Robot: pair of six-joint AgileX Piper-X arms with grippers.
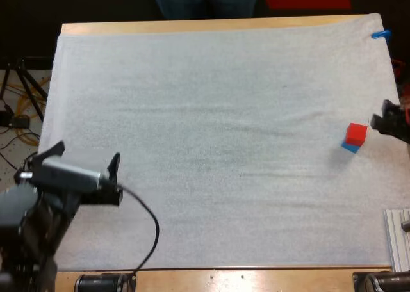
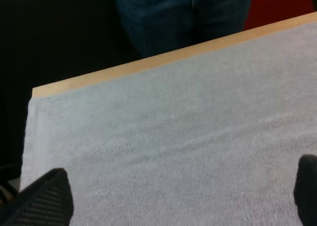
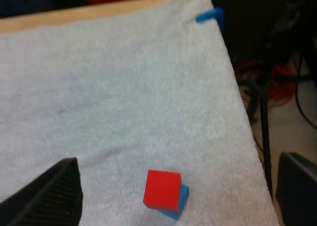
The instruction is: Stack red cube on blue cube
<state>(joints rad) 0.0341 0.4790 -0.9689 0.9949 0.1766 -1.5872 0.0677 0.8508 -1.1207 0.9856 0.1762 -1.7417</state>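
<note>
R gripper [image 1: 382,116], fingers apart, hovers high and off to one side of red cube [image 1: 356,134] stacked on blue cube [image 1: 350,147].

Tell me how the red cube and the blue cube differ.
Place: the red cube sits on top, the blue cube lies under it on the mat.
Visibility: the red cube shows whole, while the blue cube shows only an edge peeking out beneath it.
Shared: they touch, forming one stack near the mat's edge, on the right arm's side.
</note>
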